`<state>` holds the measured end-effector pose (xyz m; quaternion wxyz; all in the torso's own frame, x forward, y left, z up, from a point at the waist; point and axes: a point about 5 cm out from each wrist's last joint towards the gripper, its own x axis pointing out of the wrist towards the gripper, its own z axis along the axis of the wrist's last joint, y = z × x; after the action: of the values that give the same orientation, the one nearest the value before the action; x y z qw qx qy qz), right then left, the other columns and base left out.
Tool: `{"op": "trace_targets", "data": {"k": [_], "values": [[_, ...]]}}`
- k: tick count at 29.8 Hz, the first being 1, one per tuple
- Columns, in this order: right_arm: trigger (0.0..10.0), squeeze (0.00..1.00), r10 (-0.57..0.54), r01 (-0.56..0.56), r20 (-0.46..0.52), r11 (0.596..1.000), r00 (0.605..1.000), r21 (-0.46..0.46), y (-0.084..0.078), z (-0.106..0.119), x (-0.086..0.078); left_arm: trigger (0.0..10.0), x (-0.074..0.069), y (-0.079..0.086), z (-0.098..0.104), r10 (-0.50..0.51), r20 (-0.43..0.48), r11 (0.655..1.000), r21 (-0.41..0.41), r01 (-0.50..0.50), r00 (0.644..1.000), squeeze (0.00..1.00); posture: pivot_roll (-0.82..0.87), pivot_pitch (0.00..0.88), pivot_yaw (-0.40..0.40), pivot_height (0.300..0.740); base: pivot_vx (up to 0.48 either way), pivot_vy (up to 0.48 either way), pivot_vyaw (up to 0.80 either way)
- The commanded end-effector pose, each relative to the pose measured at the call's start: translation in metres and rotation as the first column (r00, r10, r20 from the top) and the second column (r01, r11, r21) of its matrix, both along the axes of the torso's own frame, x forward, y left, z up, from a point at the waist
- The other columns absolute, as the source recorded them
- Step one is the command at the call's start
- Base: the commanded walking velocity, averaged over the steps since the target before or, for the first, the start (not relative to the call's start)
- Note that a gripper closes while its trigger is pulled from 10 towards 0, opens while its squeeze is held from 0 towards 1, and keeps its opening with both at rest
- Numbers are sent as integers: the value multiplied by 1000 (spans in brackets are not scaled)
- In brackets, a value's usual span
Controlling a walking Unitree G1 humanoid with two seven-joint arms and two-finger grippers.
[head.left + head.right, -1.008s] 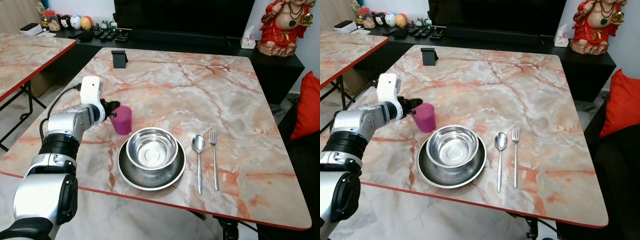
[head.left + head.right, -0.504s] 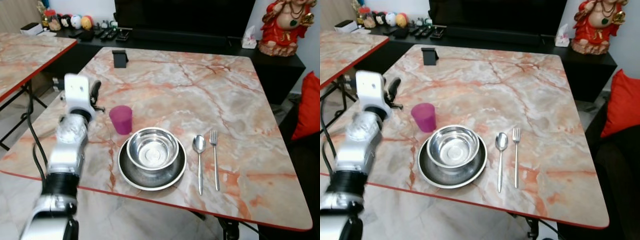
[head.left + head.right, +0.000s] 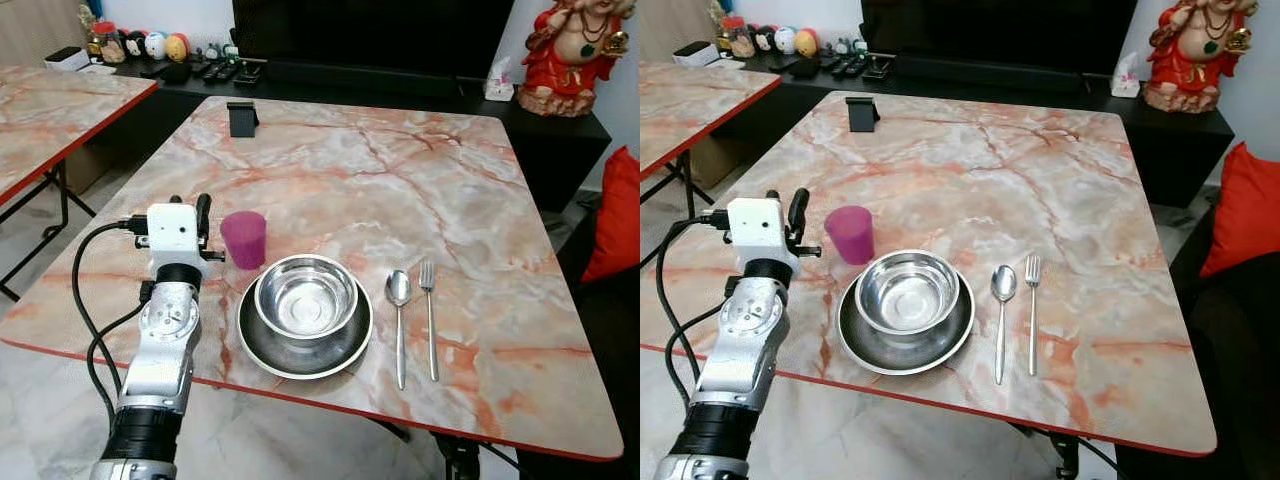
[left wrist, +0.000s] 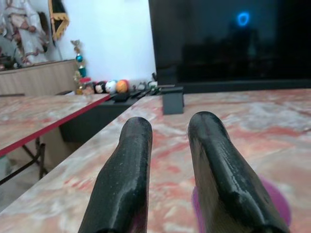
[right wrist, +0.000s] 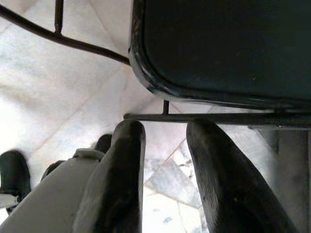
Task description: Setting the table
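We see our left claw (image 3: 203, 215) raised just beside the pink cup (image 3: 244, 238), apart from it, fingers a narrow gap apart and holding nothing. The cup stands upright near the counter (image 3: 330, 170) left edge, close to the steel bowl (image 3: 305, 297) nested in its plate (image 3: 262, 350). Spoon (image 3: 398, 323) and fork (image 3: 428, 315) lie parallel beside them; bare marble stretches beyond. Our right claw (image 5: 163, 145) hangs over floor, slightly parted, empty.
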<state>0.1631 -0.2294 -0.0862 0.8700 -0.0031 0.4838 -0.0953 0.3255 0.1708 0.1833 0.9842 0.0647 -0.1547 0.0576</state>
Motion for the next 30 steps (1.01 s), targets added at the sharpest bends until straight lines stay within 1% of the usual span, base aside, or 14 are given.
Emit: {"op": "trace_targets", "data": {"k": [1, 4, 12, 30], "values": [[10000, 0, -16, 16, 11, 1000, 1000, -2, -2, 1, 0, 10000, 0, -2, 10, -4, 41, 1000, 2, 4, 999, 0, 90, 0, -33, 707, 0, 364, 0], [10000, 0, -20, 20, 10, 1000, 1000, 1, -1, 0, -1, 10000, -2, -1, 9, -5, 41, 1000, 7, 5, 999, 0, 84, 0, -26, 707, 0, 356, 0], [10000, 0, -10, 10, 9, 1000, 1000, 2, -1, 0, -1, 10000, 0, -1, 14, -5, 57, 1000, -18, 6, 998, 0, 92, 0, -31, 707, 0, 357, 0], [10000, 0, -3, 3, 13, 1000, 1000, 12, 0, 0, -1, 10000, 2, -4, 19, -13, 68, 999, -37, 16, 998, 0, 92, 0, -30, 707, 0, 356, 0]]}}
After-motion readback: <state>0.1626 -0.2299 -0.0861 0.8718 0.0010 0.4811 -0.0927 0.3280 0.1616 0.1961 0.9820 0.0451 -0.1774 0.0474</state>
